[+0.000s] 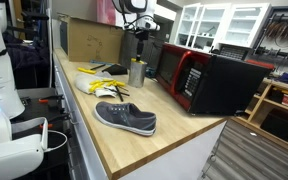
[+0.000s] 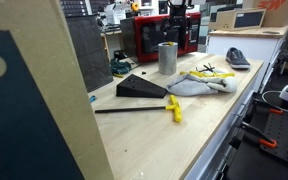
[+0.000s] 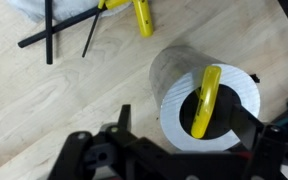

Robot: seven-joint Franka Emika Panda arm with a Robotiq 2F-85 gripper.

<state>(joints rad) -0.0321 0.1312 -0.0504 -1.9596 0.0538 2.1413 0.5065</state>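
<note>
I am looking straight down on the metal cup (image 3: 174, 100), which is standing upright on the wooden counter (image 1: 174, 140). A yellow-handled tool (image 3: 206, 95) is leaning inside it, handle up toward 12 o'clock, propped by the rim, I judge. I am holding the gripper (image 3: 184, 125) just above the cup. Its jaws are spread wide, 1 on either side of the rim as far as I can tell, so nothing is being pinched. A 2nd yellow tool (image 3: 141, 15) is lying at 11 o'clock and black rods (image 3: 49, 30) at 10 o'clock. In an exterior view the red microwave (image 1: 199, 78) is sitting at 3 o'clock of the cup and a shoe (image 1: 125, 118) at 6 o'clock, well apart, leaving the arm room.
</note>
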